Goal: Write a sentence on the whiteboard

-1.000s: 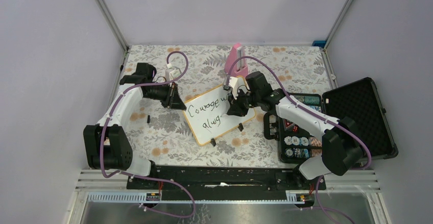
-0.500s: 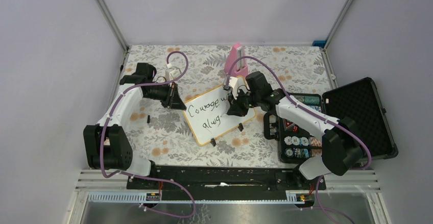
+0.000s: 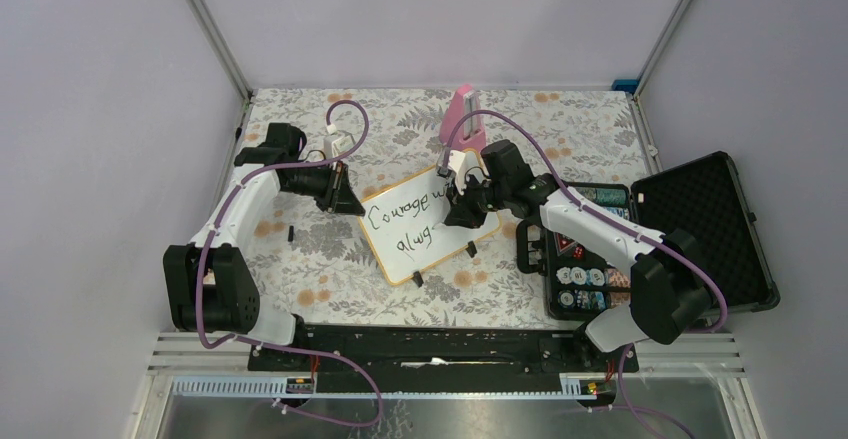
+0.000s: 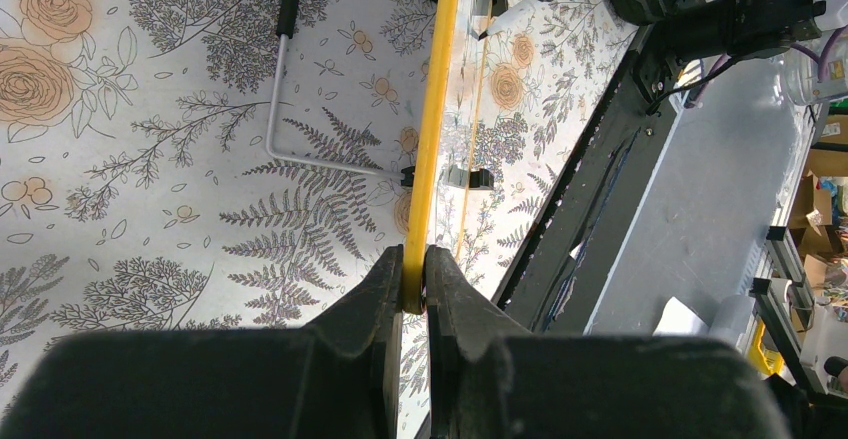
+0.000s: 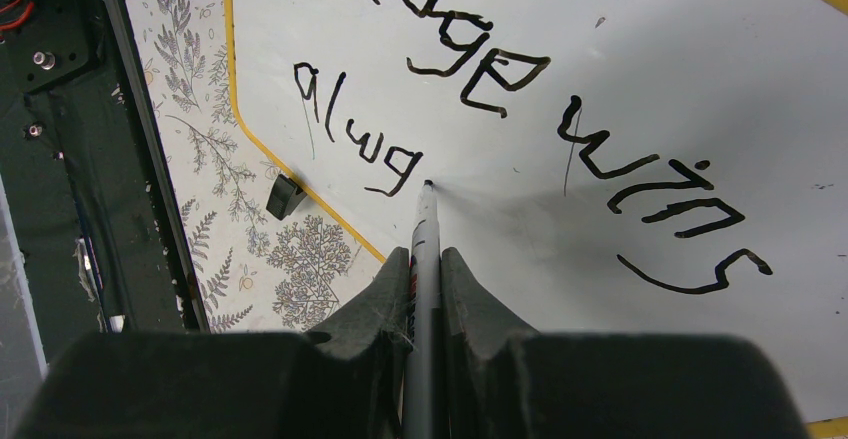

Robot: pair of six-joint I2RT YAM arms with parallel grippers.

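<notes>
The whiteboard (image 3: 400,249), white with a thin orange rim, lies tilted at the table's middle. The sentence (image 3: 405,211) on it is in black marker: "Courage wins" on the upper line and "alwa" below. My left gripper (image 3: 352,204) is shut on the board's left rim (image 4: 440,109), pinched edge-on between the pads of the left gripper (image 4: 413,279). My right gripper (image 5: 426,264) is shut on a grey marker (image 5: 424,249). The marker's tip touches the whiteboard (image 5: 650,79) just right of the last letter of the lower line of the sentence (image 5: 480,59).
An open black case (image 3: 700,214) with poker chips (image 3: 580,277) stands at the right. A pink object (image 3: 460,114) stands behind the board. A small black piece (image 3: 290,232) lies left of the board. A wire stand (image 4: 280,89) lies beneath the board's back.
</notes>
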